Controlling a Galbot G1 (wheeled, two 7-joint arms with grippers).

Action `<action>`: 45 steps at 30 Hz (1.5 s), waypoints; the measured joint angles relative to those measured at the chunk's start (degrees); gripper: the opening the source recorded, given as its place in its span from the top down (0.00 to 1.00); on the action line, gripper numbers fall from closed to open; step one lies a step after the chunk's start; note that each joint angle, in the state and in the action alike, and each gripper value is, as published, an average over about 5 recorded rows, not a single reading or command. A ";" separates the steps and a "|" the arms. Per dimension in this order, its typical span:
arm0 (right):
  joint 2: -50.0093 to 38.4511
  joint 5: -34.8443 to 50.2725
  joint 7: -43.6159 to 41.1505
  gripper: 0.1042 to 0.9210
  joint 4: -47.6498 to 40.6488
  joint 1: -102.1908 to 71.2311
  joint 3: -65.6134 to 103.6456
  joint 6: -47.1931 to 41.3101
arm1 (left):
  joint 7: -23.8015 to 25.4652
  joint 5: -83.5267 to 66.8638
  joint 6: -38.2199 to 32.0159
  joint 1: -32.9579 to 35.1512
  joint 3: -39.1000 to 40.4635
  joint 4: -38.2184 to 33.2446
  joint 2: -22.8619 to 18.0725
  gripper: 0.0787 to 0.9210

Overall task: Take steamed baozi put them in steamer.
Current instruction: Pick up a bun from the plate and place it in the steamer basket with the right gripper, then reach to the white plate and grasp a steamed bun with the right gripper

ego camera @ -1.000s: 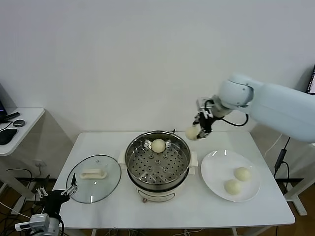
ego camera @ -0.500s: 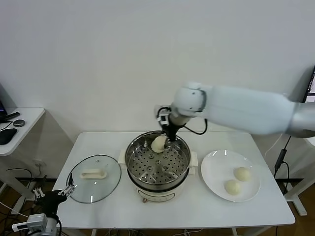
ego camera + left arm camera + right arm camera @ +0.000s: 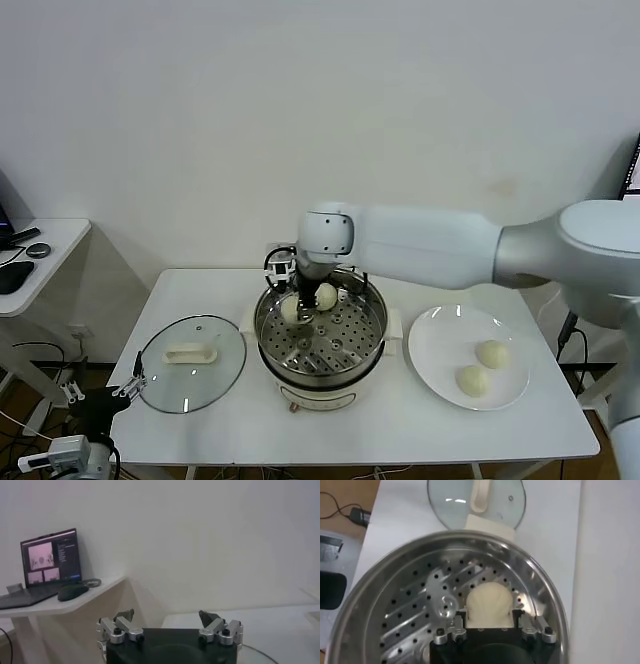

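Head view: the steamer stands at the centre of the white counter, with its perforated tray exposed. The right arm reaches across from the right, and the right hand hangs inside the pot over the far-left part of the tray, closed on a steamed baozi. Right wrist view: this bun sits between the two fingers, low over the tray holes. A second baozi rests on the far side of the tray, just beside the held one. Two more baozi lie on the white plate to the right. A glass lid lies left of the steamer. The left hand is parked low at the near-left corner, off the counter, with its fingers spread and holding nothing.
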 measured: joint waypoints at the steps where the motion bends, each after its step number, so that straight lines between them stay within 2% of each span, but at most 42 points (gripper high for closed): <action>1: 0.51 -0.05 0.11 0.47 -0.46 -0.33 0.02 -0.05 | 0.03 -0.01 0.00 0.00 -0.01 0.01 -0.01 0.12; 8: 3.19 -0.67 0.80 0.45 -3.26 -2.59 0.23 -0.28 | 0.05 -0.05 -0.04 -0.06 -0.04 0.11 -0.06 0.12; 18: 3.75 -1.22 0.70 0.15 -4.66 -4.03 1.49 -0.51 | 0.07 -0.15 -0.14 -0.23 -0.07 0.30 0.08 0.12; 24: 0.97 -2.68 -2.84 0.12 -2.49 -1.53 2.32 0.60 | 0.16 -0.32 -0.15 -0.59 0.14 0.83 0.31 0.12; 32: -9.15 -7.45 -11.48 0.12 3.39 4.53 2.20 5.26 | 0.42 -0.54 -0.17 -0.88 0.21 1.13 0.96 0.12; 45: -33.66 -19.96 -22.88 0.12 13.36 6.92 2.08 17.29 | 0.62 0.32 -0.17 -0.79 1.77 1.22 0.76 0.12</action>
